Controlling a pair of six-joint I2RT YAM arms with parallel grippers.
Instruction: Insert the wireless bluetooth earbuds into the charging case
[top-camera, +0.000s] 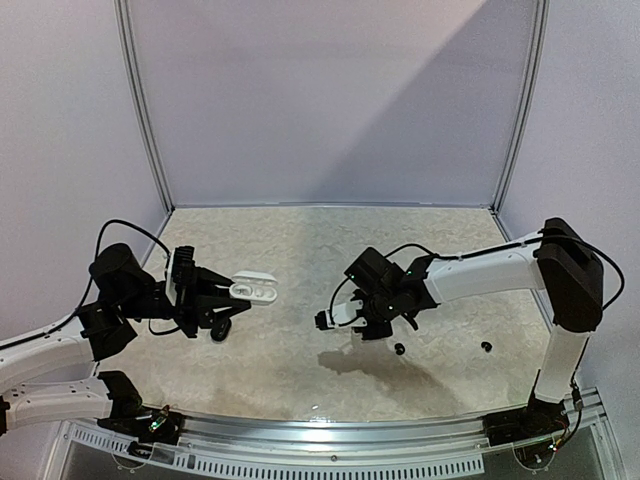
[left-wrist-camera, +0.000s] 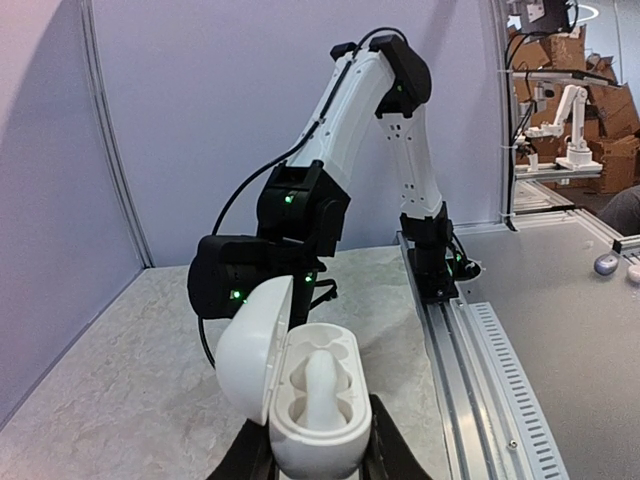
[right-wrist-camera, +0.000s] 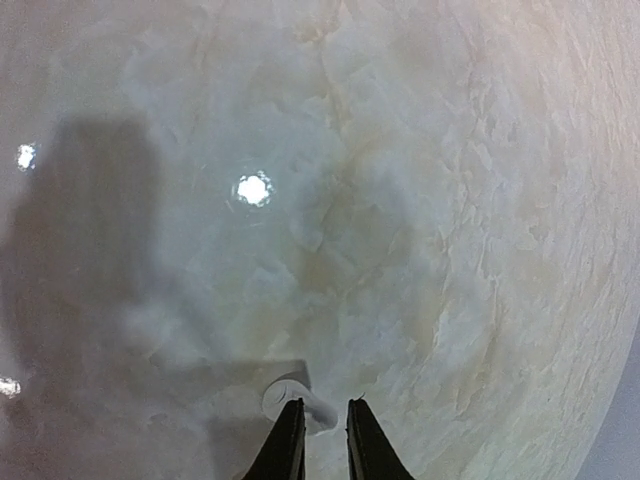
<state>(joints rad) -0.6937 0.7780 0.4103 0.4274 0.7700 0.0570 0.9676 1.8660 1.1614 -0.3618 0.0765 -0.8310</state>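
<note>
White plastic fills the bottom of the left wrist view. The charging case (left-wrist-camera: 315, 400), its lid swung open to one side, is clamped across its base by the left gripper (left-wrist-camera: 318, 455), with the wells facing up and outward. Something pale and upright stands in the middle of the tray. I cannot tell whether it is a seated bud or only the moulded divider. Beyond the case, the right arm (left-wrist-camera: 370, 130) faces it across the table.

In the right wrist view the right gripper (right-wrist-camera: 326, 432) has its jaws parted above a white earbud (right-wrist-camera: 290, 398). The bud lies on the table beneath the tips and bulges out to one side. Only bare table (right-wrist-camera: 420, 200) lies around it, and the case is out of frame.

The top view gives what neither wrist view does. Both grippers hang off the surface and apart, and the case lies to the robot's left of the bud, its long axis pointing roughly at the right gripper. The right arm has yet to pick up the bud; then I judge it must cross that gap and come down over a free well. Farther right, a black earbud (top-camera: 399, 348) and a second black earbud (top-camera: 487, 346) lie on the table.
</note>
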